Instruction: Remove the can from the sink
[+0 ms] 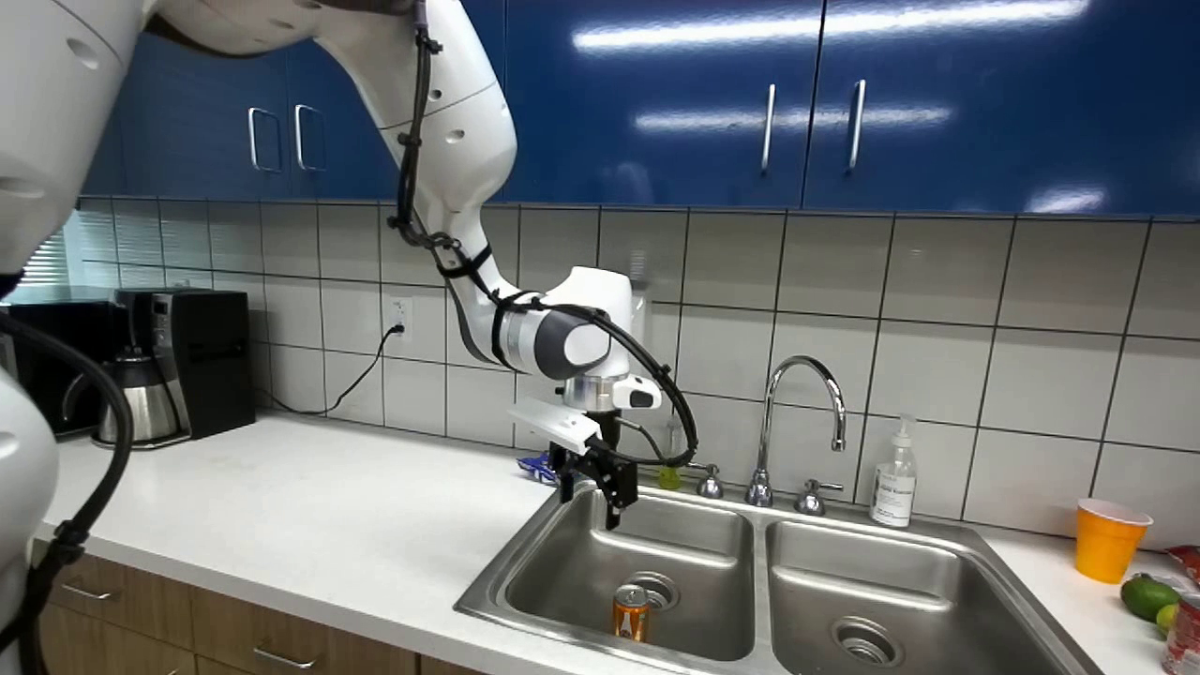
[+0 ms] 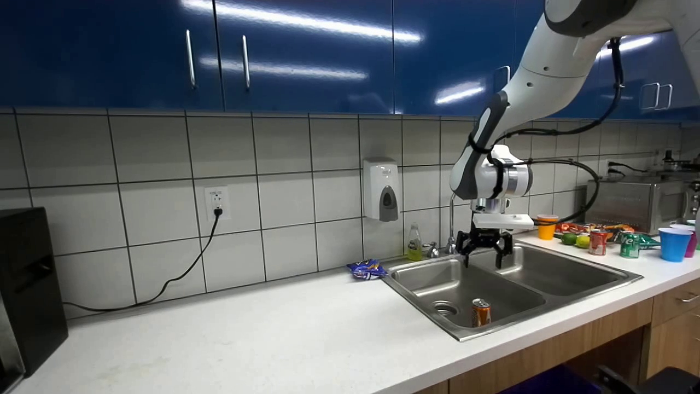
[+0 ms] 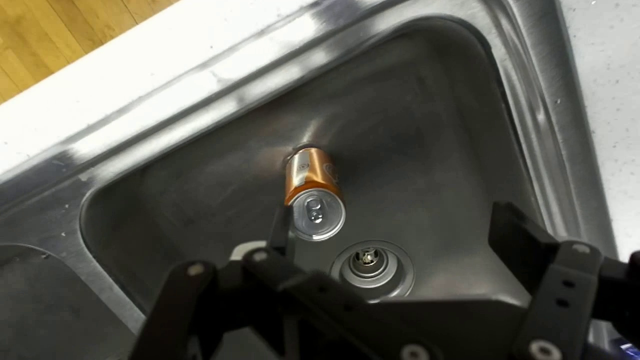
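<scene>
The can (image 1: 630,617) stands upright in the nearer-left basin of the steel sink (image 1: 760,586), beside the drain; it is orange with a silver top. The can (image 2: 481,314) and the sink (image 2: 514,300) also show in an exterior view from another side. My gripper (image 1: 591,506) is open and empty, above the same basin toward its back; it also shows there (image 2: 482,264). In the wrist view the can (image 3: 314,172) lies beyond the fingertips, near the left finger, which overlaps its edge in the picture. The gripper (image 3: 392,225) has its fingers wide apart, and the drain shows between them.
A chrome faucet (image 1: 764,431) and a soap bottle (image 1: 893,478) stand behind the sink. A blue snack bag (image 2: 366,269) and a yellow-green bottle (image 2: 414,243) are near its back corner. An orange cup (image 1: 1109,539), fruit and other cans stand on the counter past the sink.
</scene>
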`<state>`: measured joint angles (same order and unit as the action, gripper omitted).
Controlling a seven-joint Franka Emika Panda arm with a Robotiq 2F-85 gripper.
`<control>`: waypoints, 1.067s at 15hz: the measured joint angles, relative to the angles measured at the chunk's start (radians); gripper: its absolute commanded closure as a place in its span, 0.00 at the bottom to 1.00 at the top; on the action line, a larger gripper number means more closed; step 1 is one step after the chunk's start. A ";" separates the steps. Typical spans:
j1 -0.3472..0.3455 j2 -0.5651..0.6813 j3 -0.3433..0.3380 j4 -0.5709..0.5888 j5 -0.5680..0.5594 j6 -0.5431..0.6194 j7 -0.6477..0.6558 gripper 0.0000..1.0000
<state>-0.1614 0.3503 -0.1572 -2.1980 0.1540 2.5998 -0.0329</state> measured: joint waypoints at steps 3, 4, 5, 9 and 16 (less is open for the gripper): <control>-0.033 0.036 -0.001 0.016 0.000 0.024 -0.014 0.00; -0.044 0.048 -0.001 0.023 0.000 0.030 -0.021 0.00; -0.054 0.060 -0.001 0.030 0.000 0.035 -0.027 0.00; -0.080 0.120 0.000 0.071 0.000 0.051 -0.038 0.00; -0.084 0.241 0.023 0.160 0.000 0.071 -0.040 0.00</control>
<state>-0.2452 0.5917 -0.1344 -2.0382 0.1540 2.6712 -0.0729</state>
